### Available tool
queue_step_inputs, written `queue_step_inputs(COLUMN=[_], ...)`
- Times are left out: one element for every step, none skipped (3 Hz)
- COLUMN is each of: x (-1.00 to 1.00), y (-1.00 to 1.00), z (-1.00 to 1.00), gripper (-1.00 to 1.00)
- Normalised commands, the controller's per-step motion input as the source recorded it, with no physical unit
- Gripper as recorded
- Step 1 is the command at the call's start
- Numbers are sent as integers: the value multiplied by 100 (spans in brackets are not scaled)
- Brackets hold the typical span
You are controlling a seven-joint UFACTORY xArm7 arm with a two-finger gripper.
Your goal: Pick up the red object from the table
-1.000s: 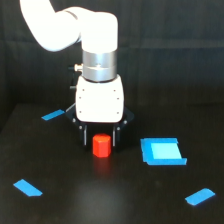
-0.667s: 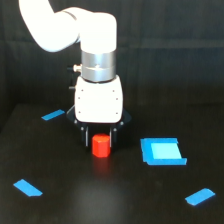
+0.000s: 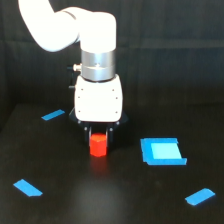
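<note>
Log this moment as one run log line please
phase: grasp | gripper: over small red hexagonal block, jaws either side, closure unclear | block: near matte black table, contact unclear

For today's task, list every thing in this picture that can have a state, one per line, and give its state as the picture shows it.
gripper: lowered over the block, fingers either side of it; whether they press on it cannot be told.
red object: upright between the fingers, seemingly on the table.
table: flat, dark, bearing the block and the blue pieces.
blue square piece: lying flat, to the exterior view's right of the block.
three small blue markers: lying flat, apart from the block.
</note>
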Motion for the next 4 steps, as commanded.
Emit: queue_step_inputs(x=[-19,-19,-8,3], y=[0,-12,9,1], z=[94,86,92,97], gripper=[-100,-93,-97,-95])
